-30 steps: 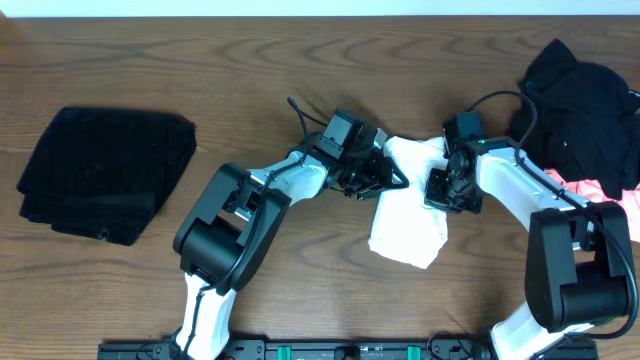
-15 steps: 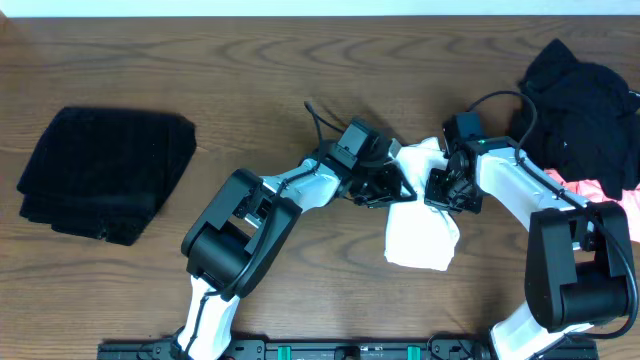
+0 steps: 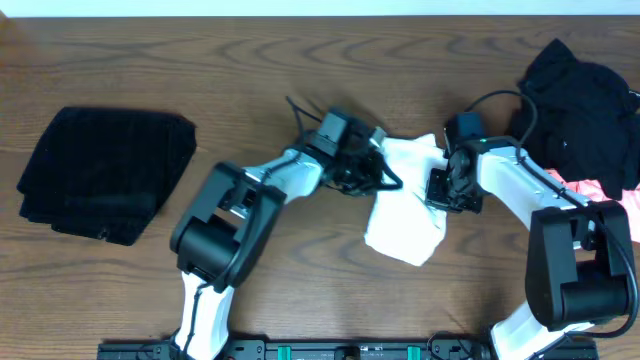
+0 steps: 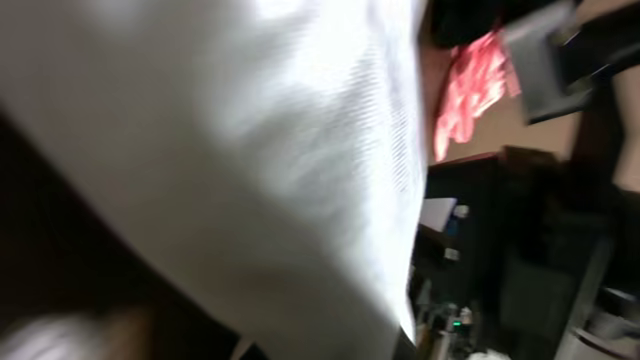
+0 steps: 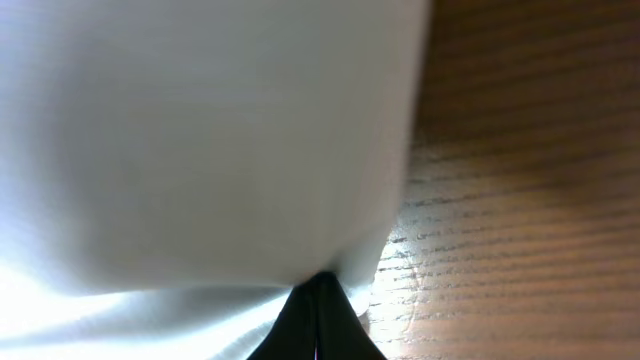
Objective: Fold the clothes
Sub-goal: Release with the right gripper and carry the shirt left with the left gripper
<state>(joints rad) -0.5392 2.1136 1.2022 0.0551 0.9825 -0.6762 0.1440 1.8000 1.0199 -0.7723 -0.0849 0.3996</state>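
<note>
A white T-shirt (image 3: 405, 215) hangs bunched between my two grippers above the table's middle, its lower part drooping toward the front. My left gripper (image 3: 372, 172) holds its left upper edge and my right gripper (image 3: 440, 185) holds its right upper edge. White cloth fills the left wrist view (image 4: 230, 150), hiding those fingers. In the right wrist view the dark fingertips (image 5: 318, 300) are pinched together on the white cloth (image 5: 200, 140). The shirt's print is hidden.
A folded black garment (image 3: 105, 172) lies at the left. A heap of black clothes (image 3: 580, 110) with a pink garment (image 3: 590, 187) beneath it sits at the right edge. The pink one also shows in the left wrist view (image 4: 470, 85).
My left gripper moved right toward the right gripper, then back left. The hanging white shirt swung right and back with it. The right arm barely moved.
</note>
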